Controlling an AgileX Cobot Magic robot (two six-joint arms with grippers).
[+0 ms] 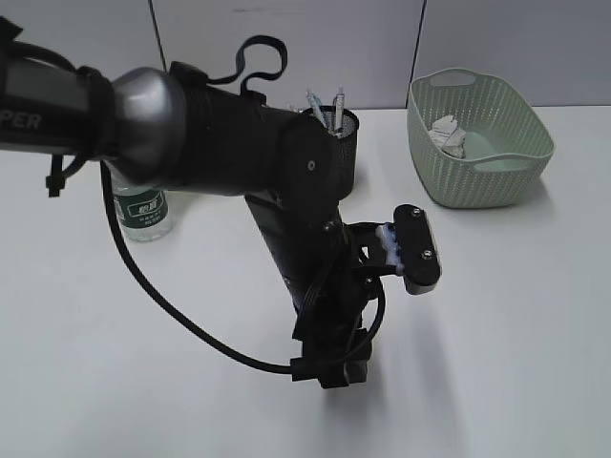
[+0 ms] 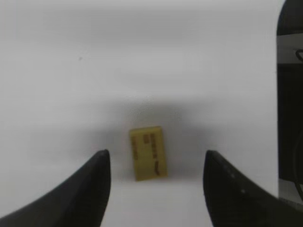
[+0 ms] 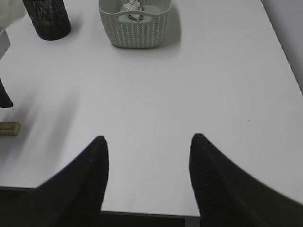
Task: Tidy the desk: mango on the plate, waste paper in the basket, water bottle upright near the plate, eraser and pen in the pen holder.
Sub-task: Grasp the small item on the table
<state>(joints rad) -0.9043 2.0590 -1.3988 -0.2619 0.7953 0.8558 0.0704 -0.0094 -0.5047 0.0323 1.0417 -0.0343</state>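
two open grippers: left gripper [image 2: 156, 189] jaws apart over the yellow eraser [image 2: 147, 152] lying flat on the white desk [image 2: 71, 85], its dark print unreadable; right gripper [image 3: 147, 179] empty. water bottle [image 1: 141, 212] label green, writing illegible.

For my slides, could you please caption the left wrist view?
Open left hand poised over a yellow eraser lying on the white desk.

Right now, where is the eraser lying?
In the left wrist view, the eraser lies flat on the white desk, between the open left gripper's fingertips, not held.
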